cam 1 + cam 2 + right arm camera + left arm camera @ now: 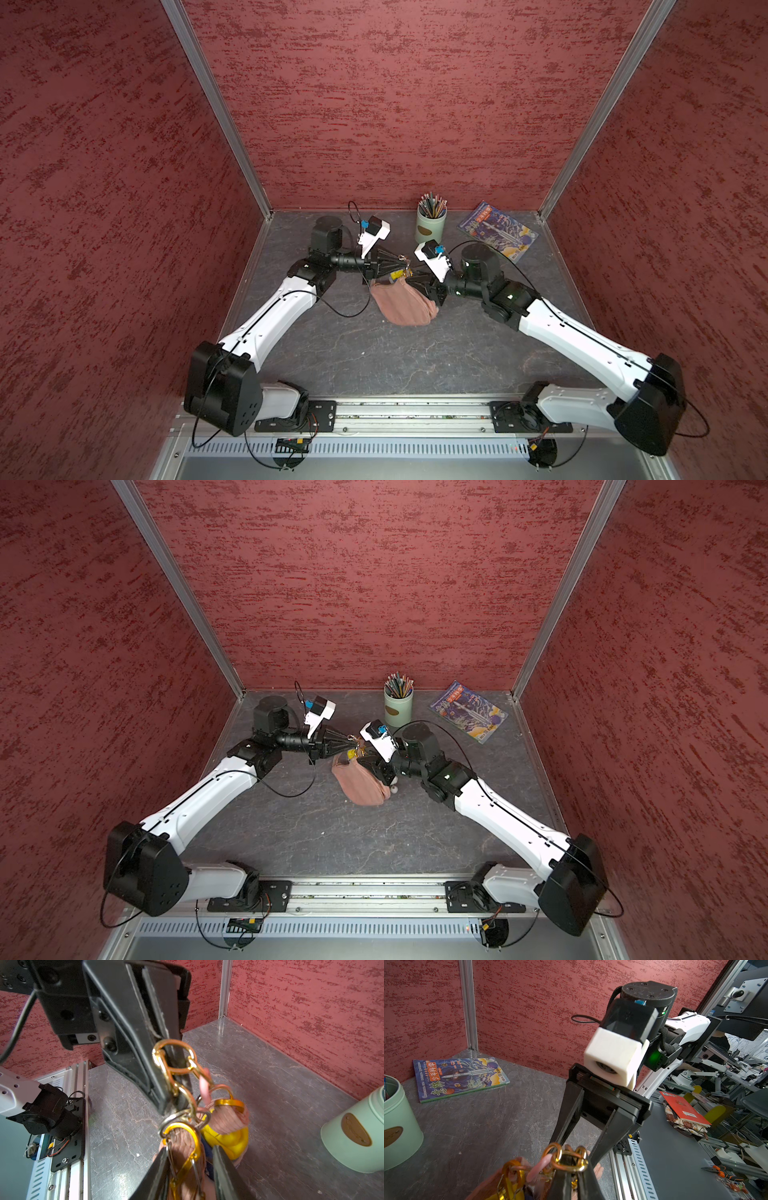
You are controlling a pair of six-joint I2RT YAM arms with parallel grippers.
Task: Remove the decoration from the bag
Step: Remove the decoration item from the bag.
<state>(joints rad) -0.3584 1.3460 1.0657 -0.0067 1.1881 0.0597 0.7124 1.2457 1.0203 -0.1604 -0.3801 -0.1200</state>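
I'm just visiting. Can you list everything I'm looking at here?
Bag: one, dusty pink, middle of table.
Chain: one, gold, at the bag's end.
Clip: one, amber, on the bag's strap.
Charm: one, yellow, beside the clip.
Cup: one, pale green, back of table.
Pencils: many, mixed colours, in cup.
Magazine: one, blue, back right.
Table: one, grey.
Left gripper: black, shut on chain.
Right gripper: black, jaws astride clip, grip unclear.

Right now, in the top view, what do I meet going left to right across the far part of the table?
left gripper → green pencil cup → magazine. What sits under the grippers overlaps too much to place.
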